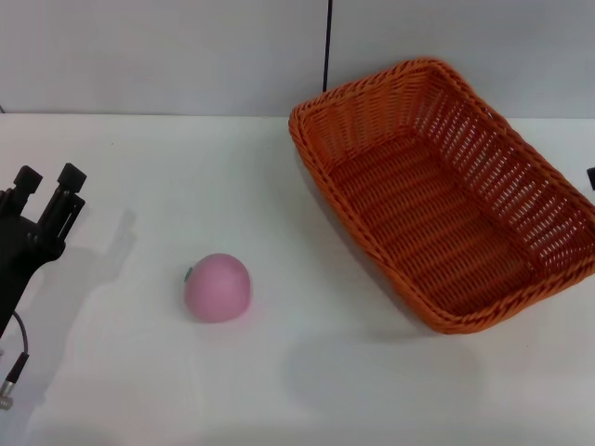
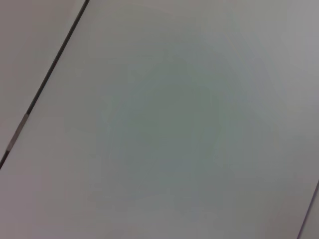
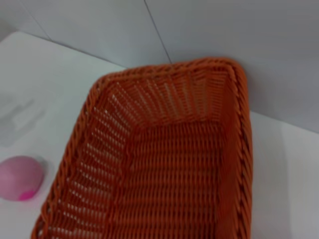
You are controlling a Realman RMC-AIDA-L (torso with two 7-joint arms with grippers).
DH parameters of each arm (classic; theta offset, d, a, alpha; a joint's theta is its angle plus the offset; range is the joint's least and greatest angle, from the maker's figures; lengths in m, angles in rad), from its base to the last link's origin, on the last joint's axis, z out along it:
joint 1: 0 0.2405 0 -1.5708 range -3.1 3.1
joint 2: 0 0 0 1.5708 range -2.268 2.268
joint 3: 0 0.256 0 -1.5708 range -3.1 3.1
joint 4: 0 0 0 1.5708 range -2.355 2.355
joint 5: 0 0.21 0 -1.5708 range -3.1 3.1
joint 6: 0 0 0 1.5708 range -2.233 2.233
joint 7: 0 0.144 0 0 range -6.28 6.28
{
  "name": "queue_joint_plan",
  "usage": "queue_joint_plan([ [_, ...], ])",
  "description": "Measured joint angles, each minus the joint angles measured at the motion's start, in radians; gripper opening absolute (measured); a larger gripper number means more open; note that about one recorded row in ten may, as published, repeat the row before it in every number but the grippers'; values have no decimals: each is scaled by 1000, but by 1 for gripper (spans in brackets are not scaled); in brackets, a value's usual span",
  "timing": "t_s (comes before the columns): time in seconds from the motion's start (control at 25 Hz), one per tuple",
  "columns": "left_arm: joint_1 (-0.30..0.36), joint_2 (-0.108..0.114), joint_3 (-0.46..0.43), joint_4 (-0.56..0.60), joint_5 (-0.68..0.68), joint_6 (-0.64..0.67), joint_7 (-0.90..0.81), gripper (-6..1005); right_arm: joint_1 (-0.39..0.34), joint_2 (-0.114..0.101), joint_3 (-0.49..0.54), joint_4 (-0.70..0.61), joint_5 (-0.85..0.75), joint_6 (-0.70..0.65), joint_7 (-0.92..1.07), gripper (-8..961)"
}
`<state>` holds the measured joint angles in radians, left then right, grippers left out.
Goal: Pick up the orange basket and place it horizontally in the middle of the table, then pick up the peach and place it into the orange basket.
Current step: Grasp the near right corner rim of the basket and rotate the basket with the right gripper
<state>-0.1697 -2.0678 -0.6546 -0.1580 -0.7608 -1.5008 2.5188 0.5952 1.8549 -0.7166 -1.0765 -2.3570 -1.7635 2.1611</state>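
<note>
White tabletop [image 1: 279, 390] runs back to a pale wall, carrying the orange basket [image 1: 446, 200] on its right side, set at a slant with its far end near the wall and nothing inside it. Well apart from it, toward the left, the peach [image 1: 218, 287] sits on the bare surface. At the left edge the left claw [image 1: 46, 190] hovers with fingers released; the right claw is out of sight.

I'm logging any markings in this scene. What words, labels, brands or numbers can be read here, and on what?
None. The orange basket, the peach, the table and the left hand at the table's left edge show no readable text, label or number in any view.
</note>
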Motion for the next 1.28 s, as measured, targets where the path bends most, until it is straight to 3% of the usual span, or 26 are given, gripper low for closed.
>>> queue_joint_plan([
  [0.88, 9, 2, -4, 0, 0, -15, -14, 704, 60, 37, -87, 182, -85, 140, -75, 701],
  [0.96, 9, 2, -4, 0, 0, -15, -14, 704, 60, 42, -84, 176, -85, 141, -78, 484],
  [1.16, 9, 3, -7, 1, 0, -14, -14, 704, 55, 43, -79, 164, -81, 138, -78, 269],
  [1.28, 9, 3, -7, 3, 0, -12, -14, 703, 52, 44, -78, 159, -80, 136, -78, 232],
])
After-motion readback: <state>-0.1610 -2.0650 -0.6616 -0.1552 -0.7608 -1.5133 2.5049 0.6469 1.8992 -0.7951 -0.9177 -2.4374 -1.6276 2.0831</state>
